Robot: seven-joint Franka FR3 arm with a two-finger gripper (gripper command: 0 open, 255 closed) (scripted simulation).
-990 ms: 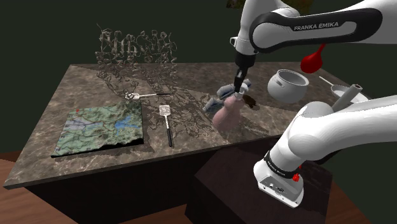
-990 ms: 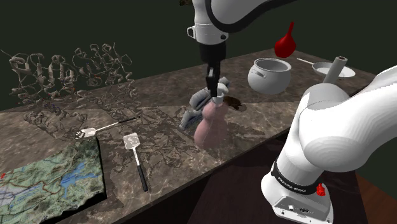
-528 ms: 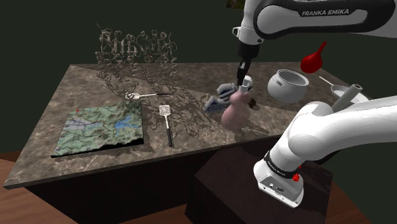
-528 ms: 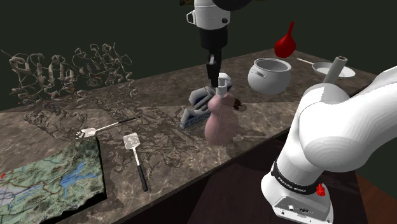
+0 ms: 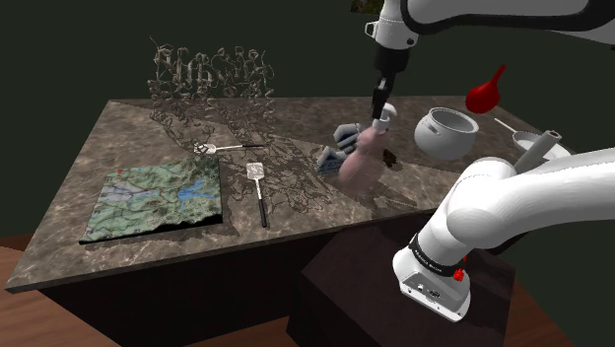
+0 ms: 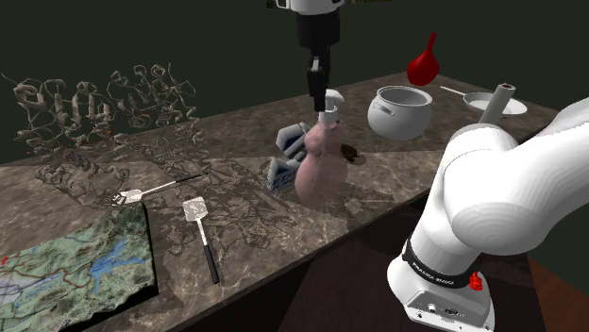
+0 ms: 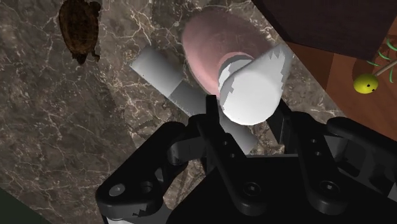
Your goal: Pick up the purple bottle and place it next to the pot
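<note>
Desk (image 5: pixel 138 123): long slab top, dark brown stone look with pale veining, thin edge, plain dark front below.
Wall (image 5: pixel 59 49) behind the desk: flat dark green, unbroken but for a brownish patch at the top edge; it looks the same in the second exterior view.
Floor (image 5: pixel 10 266): reddish-brown wood planks at the desk's near corner, and past the desk's edge in the wrist view.
Light: dim overall, soft sheen on the stone, faint shadows.

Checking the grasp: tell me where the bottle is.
In the shoulder view the pink bottle hangs tilted from the gripper, right of centre, left of the pot.
</note>
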